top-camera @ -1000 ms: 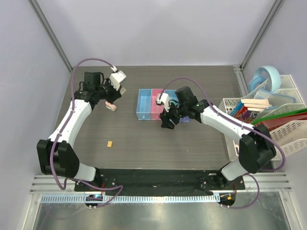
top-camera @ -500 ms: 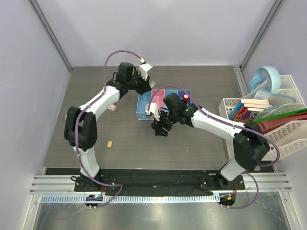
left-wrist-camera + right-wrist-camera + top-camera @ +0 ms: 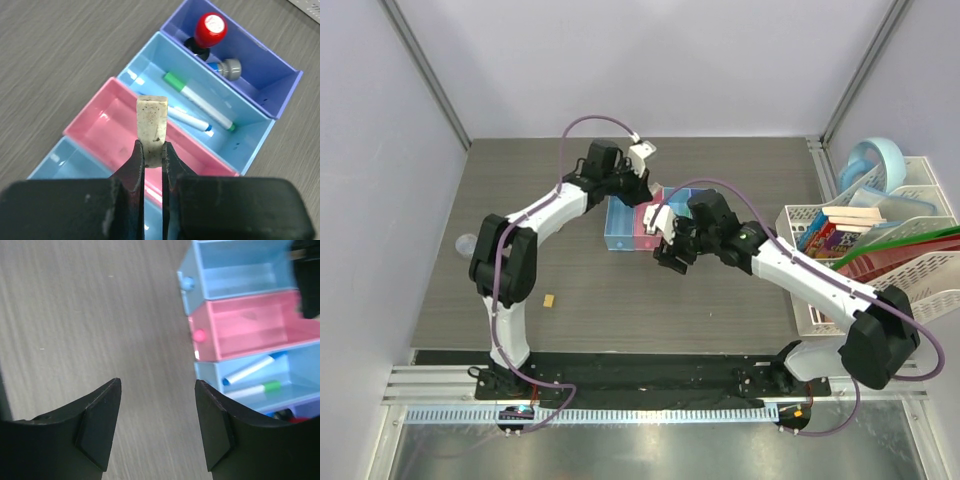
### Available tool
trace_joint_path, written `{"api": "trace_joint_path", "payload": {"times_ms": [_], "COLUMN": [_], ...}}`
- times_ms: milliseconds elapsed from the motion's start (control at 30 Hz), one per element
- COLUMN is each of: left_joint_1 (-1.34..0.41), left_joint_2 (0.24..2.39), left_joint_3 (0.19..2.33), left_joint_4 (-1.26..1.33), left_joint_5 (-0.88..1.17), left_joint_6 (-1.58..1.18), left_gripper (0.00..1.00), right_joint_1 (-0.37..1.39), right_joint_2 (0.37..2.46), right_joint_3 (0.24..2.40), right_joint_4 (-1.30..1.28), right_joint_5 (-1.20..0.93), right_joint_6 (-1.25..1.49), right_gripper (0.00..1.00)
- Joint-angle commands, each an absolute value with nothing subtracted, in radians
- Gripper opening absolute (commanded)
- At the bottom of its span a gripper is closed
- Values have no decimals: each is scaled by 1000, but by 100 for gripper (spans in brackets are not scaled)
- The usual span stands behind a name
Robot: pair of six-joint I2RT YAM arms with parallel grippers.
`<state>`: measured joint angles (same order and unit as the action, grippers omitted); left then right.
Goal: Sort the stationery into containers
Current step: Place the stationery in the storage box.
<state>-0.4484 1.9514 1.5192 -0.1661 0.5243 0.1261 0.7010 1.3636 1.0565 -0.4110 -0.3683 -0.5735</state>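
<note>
The left arm (image 3: 535,215) stretches far forward and to the right, its wrist above the row of bins (image 3: 619,240). The right arm (image 3: 800,275) is bent at the elbow and folds back towards the middle, its wrist raised, just in front of the same row.

The left wrist view shows the left end effector (image 3: 152,150) clenched on an eraser (image 3: 152,127), held upright over the pink bin (image 3: 107,131) and clear of its floor. It also shows two pens (image 3: 197,100) lying in the light-blue bin (image 3: 150,70) beyond, and a stamp (image 3: 210,30) standing in the dark-blue bin (image 3: 280,85). The top view hides most of this under the arms.

The right wrist view shows the right end effector (image 3: 157,425) released, fingers (image 3: 97,425) wide apart over bare desk (image 3: 720,310), with the bin ends just to its right.

Only the top view shows the tan block (image 3: 549,299) on the near-left desk, well apart from both arms, and the clear roll (image 3: 467,243) at the left edge. A rack (image 3: 920,270) crowds the right side. The open desk lies left of and in front of the bins.
</note>
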Motion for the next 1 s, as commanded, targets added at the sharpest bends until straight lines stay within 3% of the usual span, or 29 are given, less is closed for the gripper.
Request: {"api": "trace_joint_path", "payload": {"times_ms": [0,133,267,467,500,533,700,767,833,967], "left_joint_1": [-495,-506,-506,-506,-506,-506,-506,-503,-491,-456], "left_joint_2": [1991,2022,2033,1987,1982,1982,1968,1944,1876,1718], "left_joint_3": [1557,1562,1562,1514,1511,1511,1513,1508,1497,1454], "left_joint_4": [-123,-150,-172,-141,-140,-143,-169,-169,-170,-212], "left_joint_5": [539,508,465,420,417,416,417,413,408,315], "left_joint_6": [110,155,181,198,202,204,201,196,189,205], "left_gripper": [0,0,25,24,28,43,55,69,76,100], "right_joint_1": [651,638,634,630,630,630,630,630,630,632], "right_joint_2": [1282,1244,1227,1226,1224,1224,1233,1241,1250,1287], "right_joint_3": [1043,1029,1026,1031,1032,1035,1035,1031,1028,1035], "right_joint_4": [-334,-328,-325,-327,-325,-327,-322,-322,-319,-314], "right_joint_5": [-291,-295,-288,-305,-308,-310,-324,-330,-344,-394], "right_joint_6": [-574,-572,-577,-569,-568,-566,-557,-555,-554,-540], "right_gripper": [66,66,66,67,67,67,67,67,67,67]}}
